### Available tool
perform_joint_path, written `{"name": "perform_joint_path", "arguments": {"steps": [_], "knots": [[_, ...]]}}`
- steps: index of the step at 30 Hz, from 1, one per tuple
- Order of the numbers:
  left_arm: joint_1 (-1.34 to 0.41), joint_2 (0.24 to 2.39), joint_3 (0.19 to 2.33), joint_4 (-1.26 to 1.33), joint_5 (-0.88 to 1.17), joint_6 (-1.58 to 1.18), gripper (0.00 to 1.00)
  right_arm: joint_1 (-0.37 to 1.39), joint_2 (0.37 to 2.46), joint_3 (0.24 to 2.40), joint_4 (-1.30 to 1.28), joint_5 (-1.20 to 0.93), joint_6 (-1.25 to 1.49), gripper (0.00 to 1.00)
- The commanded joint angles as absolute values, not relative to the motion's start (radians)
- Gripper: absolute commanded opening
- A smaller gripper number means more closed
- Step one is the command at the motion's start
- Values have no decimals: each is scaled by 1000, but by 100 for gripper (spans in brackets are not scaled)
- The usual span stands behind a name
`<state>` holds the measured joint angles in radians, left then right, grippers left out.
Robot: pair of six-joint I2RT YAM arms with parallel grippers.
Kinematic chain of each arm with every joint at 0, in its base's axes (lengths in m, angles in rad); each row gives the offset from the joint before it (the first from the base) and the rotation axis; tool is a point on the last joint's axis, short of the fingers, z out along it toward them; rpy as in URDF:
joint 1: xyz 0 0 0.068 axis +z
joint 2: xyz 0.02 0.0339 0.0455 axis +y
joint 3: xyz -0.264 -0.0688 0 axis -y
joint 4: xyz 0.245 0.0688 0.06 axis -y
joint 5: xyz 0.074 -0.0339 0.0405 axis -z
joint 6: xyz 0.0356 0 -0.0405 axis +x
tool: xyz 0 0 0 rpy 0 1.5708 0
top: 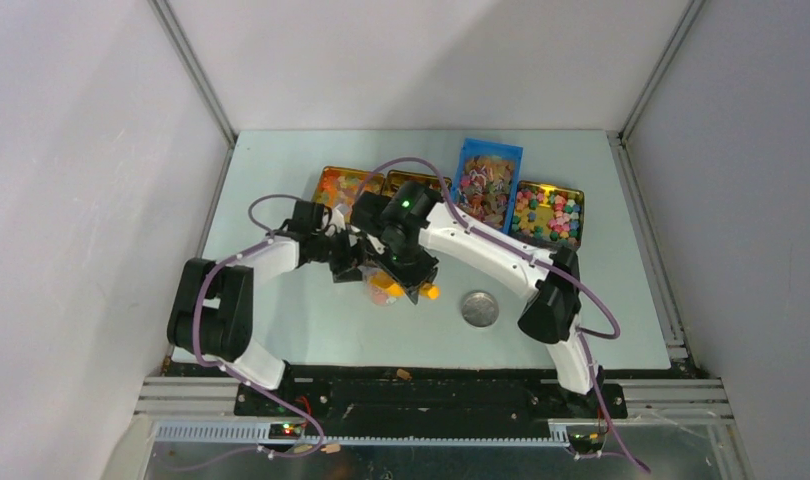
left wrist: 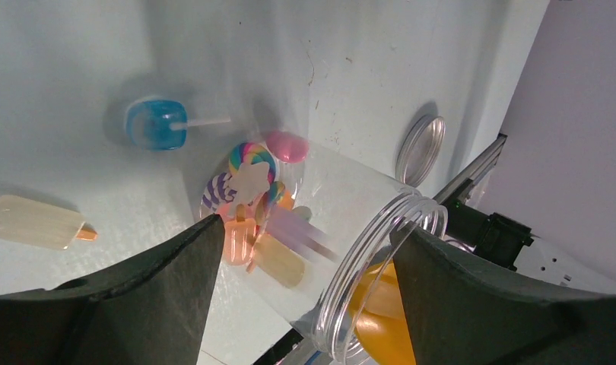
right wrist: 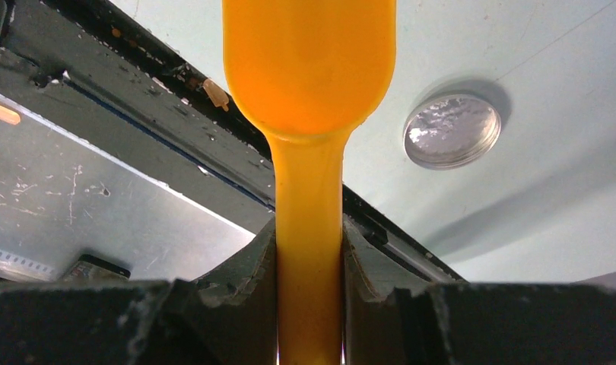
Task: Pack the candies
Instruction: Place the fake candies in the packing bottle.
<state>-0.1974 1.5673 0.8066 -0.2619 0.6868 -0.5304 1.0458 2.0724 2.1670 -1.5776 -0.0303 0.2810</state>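
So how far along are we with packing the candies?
Done: a few candies sit in the clear jar. In hand: the left gripper holds the tilted jar, and the right gripper holds the orange scoop at its mouth. Left: a blue lollipop and a cream ice-pop sweet lie apparently outside it, the trays hold plenty, and the lid is off.

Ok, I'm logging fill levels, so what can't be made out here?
- Top view: the jar is mostly hidden beneath the arms.
- Right wrist: the scoop bowl is cut off by the top edge; contents unseen.
- Left wrist: candies inside the jar are blurred.
- Top view: candies in the far trays are too small to tell apart.
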Motion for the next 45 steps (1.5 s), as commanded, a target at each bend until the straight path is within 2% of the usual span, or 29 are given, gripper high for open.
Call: {"name": "perform_joint_path", "arguments": {"steps": [1, 14, 23, 34, 45], "knots": [[-222, 1524, 784, -222, 702, -570, 84, 1050, 1988, 2143, -1603, -11, 300, 0], [-248, 1504, 813, -282, 659, -525, 84, 1051, 1954, 2086, -1603, -13, 308, 0], [-247, 1465, 895, -384, 555, -430, 87, 1050, 1959, 2080, -1604, -14, 299, 0], [-229, 1398, 979, -396, 637, -423, 90, 1048, 1957, 2081, -1604, -2, 298, 0], [-207, 1296, 1016, -581, 374, -254, 90, 1047, 1947, 2054, -1605, 40, 313, 0]]}}
